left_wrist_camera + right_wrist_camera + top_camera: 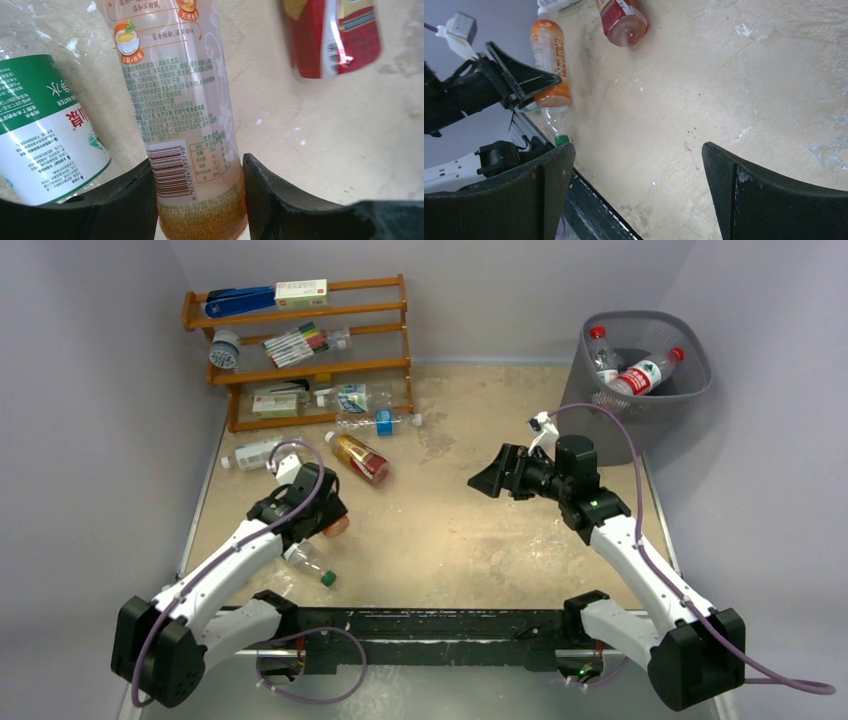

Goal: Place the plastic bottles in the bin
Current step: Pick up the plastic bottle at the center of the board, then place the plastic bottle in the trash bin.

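My left gripper is shut on the lower body of an orange-sleeved plastic bottle at the left of the table. Beside it lie a green-labelled, green-capped bottle and a red-labelled bottle. Nearer the rack lie a white-capped clear bottle and a blue-labelled one. The dark mesh bin stands at the far right with two red-capped bottles inside. My right gripper hangs open over bare table near the middle, holding nothing.
A brown wooden shelf rack at the far left holds a blue stapler, markers, boxes and a clear bottle. A black rail runs along the near edge between the arm bases. Grey walls close in on all sides.
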